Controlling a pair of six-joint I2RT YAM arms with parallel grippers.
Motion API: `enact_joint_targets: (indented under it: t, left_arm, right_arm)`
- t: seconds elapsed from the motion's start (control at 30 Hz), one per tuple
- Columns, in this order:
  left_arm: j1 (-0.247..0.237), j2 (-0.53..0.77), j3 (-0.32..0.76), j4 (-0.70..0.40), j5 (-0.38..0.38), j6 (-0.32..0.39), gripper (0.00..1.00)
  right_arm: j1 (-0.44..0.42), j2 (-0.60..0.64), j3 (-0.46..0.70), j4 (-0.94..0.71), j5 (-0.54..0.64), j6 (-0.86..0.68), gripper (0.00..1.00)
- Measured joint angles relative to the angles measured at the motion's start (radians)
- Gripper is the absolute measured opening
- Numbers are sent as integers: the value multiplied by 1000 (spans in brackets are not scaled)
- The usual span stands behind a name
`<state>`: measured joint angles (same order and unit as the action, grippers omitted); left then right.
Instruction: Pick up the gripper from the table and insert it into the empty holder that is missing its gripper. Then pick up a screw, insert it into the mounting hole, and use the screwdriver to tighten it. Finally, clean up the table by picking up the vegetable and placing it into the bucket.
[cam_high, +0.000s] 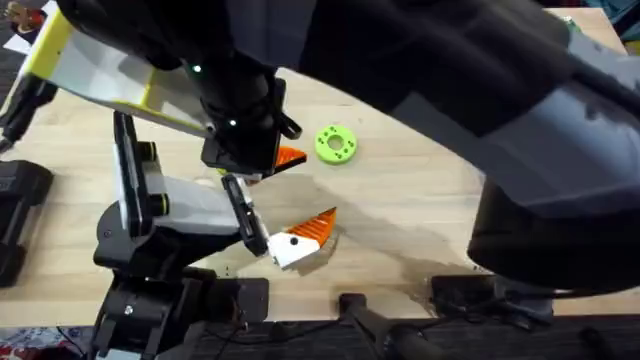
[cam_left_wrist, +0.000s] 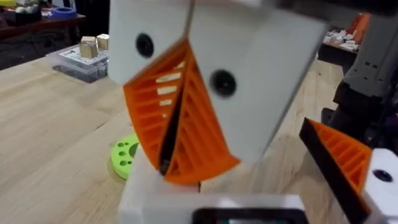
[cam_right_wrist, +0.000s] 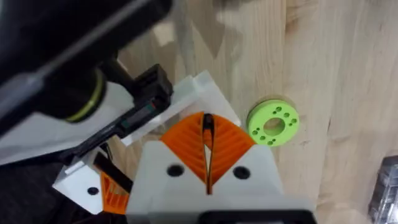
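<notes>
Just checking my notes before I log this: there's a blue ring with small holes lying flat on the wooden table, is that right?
Not quite: the ring is bright green, not blue. The overhead view shows it, and so does the right wrist view. The rest holds: it has small holes and lies flat on the wooden table.

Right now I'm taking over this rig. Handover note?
Right gripper: shut, pads together, pointing down at the table beside the green ring. I can't tell if it pinches anything.
Left gripper: close beside the right one, wide open.
One white-and-orange gripper piece sits at the tip of a slim black holder on the grey-and-black unit.
Done: insertion can't be confirmed from these views.
Left: verify the seating, then fastening and table cleanup.
</notes>
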<state>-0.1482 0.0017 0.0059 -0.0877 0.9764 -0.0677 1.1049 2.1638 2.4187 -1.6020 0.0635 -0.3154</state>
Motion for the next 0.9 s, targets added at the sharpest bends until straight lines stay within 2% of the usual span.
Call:
enact_joint_targets:
  t: [0.7,0.73,0.9]
  left_arm:
    - [0,0,0,0,0,0,986]
    - [0,0,0,0,0,0,986]
    - [0,0,0,-1,5,-3,986]
  right_arm:
    - [0,0,0,0,0,0,25]
    - [0,0,0,0,1,2,106]
    - [-9,-4,0,-6,31,-6,853]
